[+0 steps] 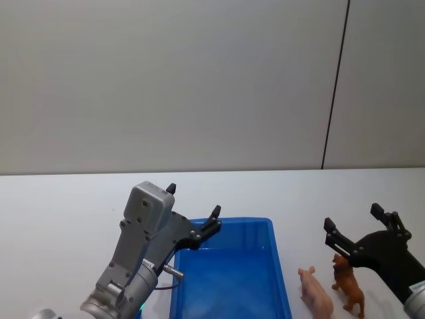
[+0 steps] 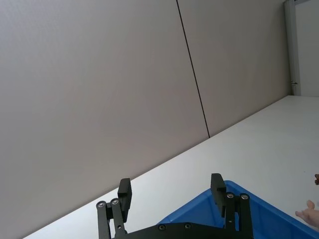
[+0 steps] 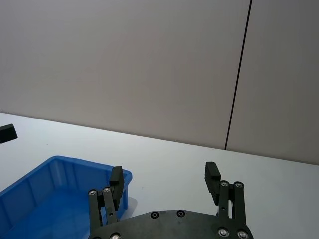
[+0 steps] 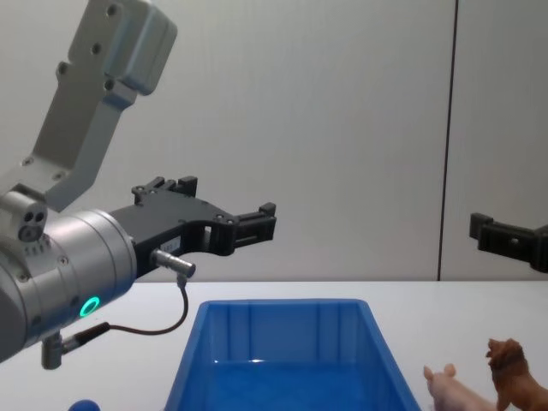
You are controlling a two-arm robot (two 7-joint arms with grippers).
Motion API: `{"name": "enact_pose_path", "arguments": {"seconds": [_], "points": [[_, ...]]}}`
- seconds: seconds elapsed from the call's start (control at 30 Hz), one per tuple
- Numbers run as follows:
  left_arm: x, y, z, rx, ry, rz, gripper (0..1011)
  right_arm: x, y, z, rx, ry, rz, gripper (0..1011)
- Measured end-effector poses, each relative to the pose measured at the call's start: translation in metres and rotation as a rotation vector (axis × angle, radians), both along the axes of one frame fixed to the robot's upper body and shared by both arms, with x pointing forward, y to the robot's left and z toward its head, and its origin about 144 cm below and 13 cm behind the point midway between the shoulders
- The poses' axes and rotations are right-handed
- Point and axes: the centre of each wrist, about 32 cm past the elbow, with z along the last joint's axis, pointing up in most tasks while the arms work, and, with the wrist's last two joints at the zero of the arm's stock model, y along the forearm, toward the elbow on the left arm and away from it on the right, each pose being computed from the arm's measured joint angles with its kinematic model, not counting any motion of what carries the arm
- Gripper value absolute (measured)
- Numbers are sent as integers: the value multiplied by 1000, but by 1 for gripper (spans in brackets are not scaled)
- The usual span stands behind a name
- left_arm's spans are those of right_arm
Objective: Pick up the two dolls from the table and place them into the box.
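The pig (image 1: 316, 292) and the lion (image 1: 348, 286) stand side by side at the lower right of the head view, on the white table (image 1: 66, 199), just right of the blue box (image 1: 232, 220). My right gripper (image 1: 352, 216) hangs just above the lion, fingers spread wide. My left gripper (image 1: 193, 199), also spread and holding nothing, sits at the box's upper left corner.

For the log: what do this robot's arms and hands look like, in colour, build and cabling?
Both the left hand and right hand are matte black, made of flat linkage plates with silver screws. The left arm is silver-grey, a boxy link above a round wrist with a glowing green ring; a thin dark cable loops beneath it.
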Motion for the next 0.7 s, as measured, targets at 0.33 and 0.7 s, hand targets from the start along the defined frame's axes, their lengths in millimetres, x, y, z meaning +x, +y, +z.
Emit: {"name": "enact_pose_path", "arguments": {"seconds": [0.33,0.7], "points": [[0,0,0,0,0,0,1001,0,0,0,0,0,0,1001],[0,0,0,0,0,0,1001,0,0,0,0,0,0,1001]]}}
